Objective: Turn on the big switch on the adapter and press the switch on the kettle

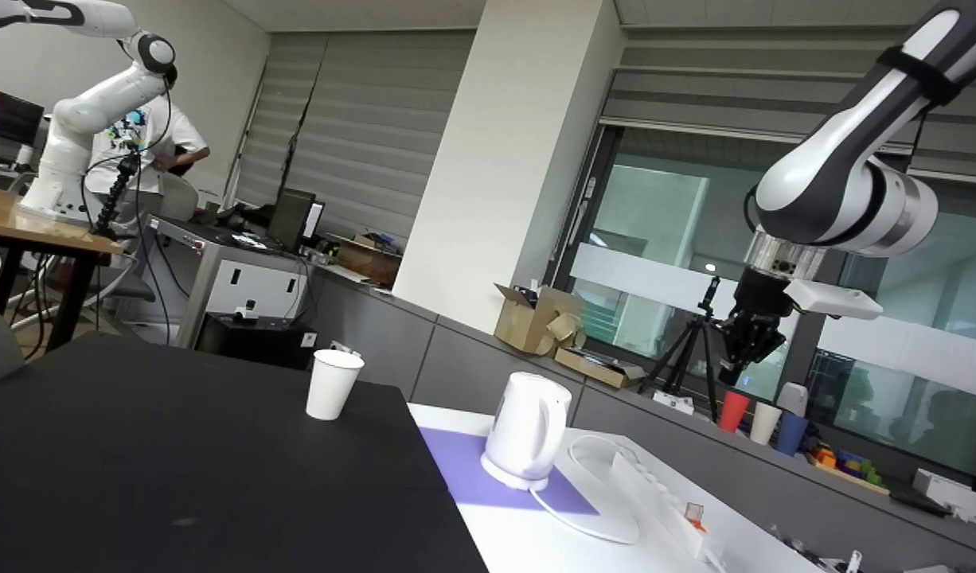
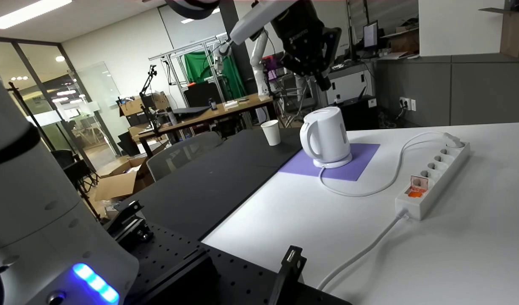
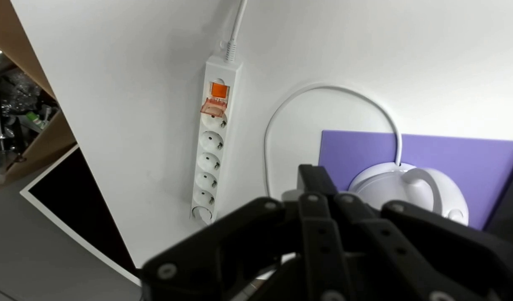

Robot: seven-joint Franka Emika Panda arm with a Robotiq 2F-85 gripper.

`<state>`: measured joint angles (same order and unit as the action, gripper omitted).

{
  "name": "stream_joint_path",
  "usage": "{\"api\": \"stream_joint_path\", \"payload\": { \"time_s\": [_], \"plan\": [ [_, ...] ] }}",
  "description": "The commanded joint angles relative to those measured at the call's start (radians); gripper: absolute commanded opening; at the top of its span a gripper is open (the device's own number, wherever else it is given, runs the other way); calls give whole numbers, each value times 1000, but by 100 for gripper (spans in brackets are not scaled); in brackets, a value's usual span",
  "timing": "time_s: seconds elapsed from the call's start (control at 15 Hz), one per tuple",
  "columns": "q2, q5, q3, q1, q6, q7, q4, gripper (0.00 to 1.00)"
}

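Note:
The adapter, a long white power strip, lies on the white table in both exterior views (image 1: pixel 659 509) (image 2: pixel 443 182) and the wrist view (image 3: pixel 225 133). At one end is its big orange switch (image 3: pixel 219 90), with the clear reddish cover flipped open; it also shows in an exterior view (image 2: pixel 415 193). The white kettle (image 2: pixel 329 137) stands upright on the purple mat (image 2: pixel 363 156); in the wrist view the kettle (image 3: pixel 386 188) is partly hidden by my fingers. I cannot make out the kettle's switch for certain. My gripper (image 3: pixel 317 179) is shut, empty, and high above the table (image 2: pixel 323 82).
A white paper cup (image 1: pixel 333 386) stands on the black table (image 1: pixel 217 469) beside the mat. The kettle's white cable (image 2: pixel 369 194) loops across the white table to the strip's far end. Black clamps (image 2: pixel 289 267) stand at the base plate. Cardboard boxes (image 1: pixel 540 318) sit on the ledge behind.

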<state>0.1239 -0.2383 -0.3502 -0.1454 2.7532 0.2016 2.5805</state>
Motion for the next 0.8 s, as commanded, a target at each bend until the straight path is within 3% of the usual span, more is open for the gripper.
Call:
{"api": "stream_joint_path", "payload": {
  "time_s": [0.0,0.27,0.47,0.73],
  "plan": [
    [-35,12,43,-43,11,1,-21,0],
    [-229,-32,58,-95,64,-107,-138,0],
    [-414,-83,20,-93,97,-215,-246,0],
    [-610,-14,1,-86,88,-237,-369,0]
  ]
}}
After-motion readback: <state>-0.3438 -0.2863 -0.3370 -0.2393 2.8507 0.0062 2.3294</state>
